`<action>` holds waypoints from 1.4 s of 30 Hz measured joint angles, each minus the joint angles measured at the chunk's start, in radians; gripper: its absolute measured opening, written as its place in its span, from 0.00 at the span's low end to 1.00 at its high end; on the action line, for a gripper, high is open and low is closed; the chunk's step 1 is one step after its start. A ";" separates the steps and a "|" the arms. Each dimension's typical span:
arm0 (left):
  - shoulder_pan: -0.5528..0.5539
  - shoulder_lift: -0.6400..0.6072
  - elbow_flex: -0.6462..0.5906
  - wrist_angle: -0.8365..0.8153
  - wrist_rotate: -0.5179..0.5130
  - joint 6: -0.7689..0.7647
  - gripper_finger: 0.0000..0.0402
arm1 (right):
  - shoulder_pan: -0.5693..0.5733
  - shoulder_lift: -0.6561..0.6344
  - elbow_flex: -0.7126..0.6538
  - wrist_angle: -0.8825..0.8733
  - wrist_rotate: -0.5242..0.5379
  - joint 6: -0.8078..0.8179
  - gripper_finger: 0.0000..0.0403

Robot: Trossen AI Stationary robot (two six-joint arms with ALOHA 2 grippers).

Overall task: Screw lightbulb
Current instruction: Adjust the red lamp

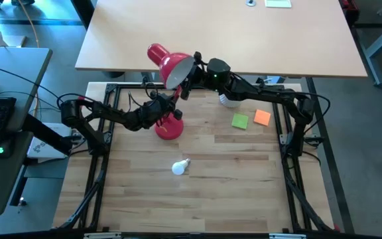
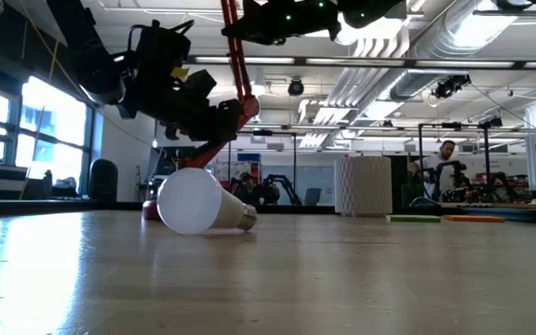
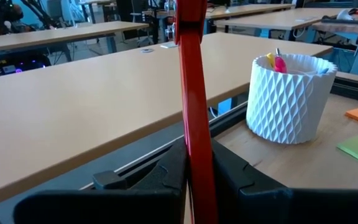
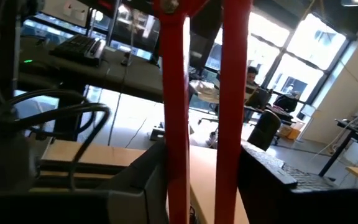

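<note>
A red desk lamp stands at the table's far middle on its round base (image 1: 169, 127), with its shade (image 1: 171, 66) above. The white lightbulb (image 1: 180, 166) lies on its side on the table nearer the front, also in the low view (image 2: 203, 203), and no gripper touches it. My left gripper (image 1: 166, 106) is shut on the lamp's lower arm. My right gripper (image 1: 192, 72) is shut on the lamp's upper arm just behind the shade. My left gripper pinches the lamp's lower red arm (image 3: 194, 155) between its two fingers, which lie across the arm and come from the table's left. The arm runs upright through the hold and the lamp's base stays on the table. My right gripper has the two parallel red bars of the upper arm (image 4: 171, 143) between its two fingers. It comes from the table's right, high above the table, and its fingers lie across the bars.
A white perforated pen cup (image 1: 229, 99) stands at the far right of the lamp, also in the left wrist view (image 3: 288, 96). A green note (image 1: 240, 121) and an orange note (image 1: 262, 117) lie beside it. A second table (image 1: 224, 33) stands behind.
</note>
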 joint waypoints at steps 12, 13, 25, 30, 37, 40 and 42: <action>0.000 0.001 0.000 -0.002 0.002 0.003 0.08 | 0.031 0.000 0.000 -0.023 0.002 0.037 0.43; 0.000 0.001 0.000 -0.002 0.002 0.003 0.08 | 0.032 0.000 0.000 -0.027 0.002 0.040 0.44; 0.001 0.002 0.001 -0.003 0.005 -0.003 0.08 | 0.053 0.040 0.002 -0.012 -0.001 0.046 0.52; 0.002 0.002 0.001 -0.003 0.010 0.000 0.08 | 0.060 0.040 0.000 -0.007 0.050 0.043 0.57; 0.002 0.004 0.003 -0.006 0.018 0.003 0.08 | 0.052 -0.001 -0.004 -0.042 0.095 0.017 0.62; 0.001 0.004 0.004 -0.008 0.024 0.008 0.08 | 0.042 -0.031 -0.004 -0.094 0.091 0.002 0.63; 0.001 0.004 0.004 -0.008 0.021 0.006 0.08 | 0.032 -0.052 -0.006 -0.139 0.092 -0.018 0.63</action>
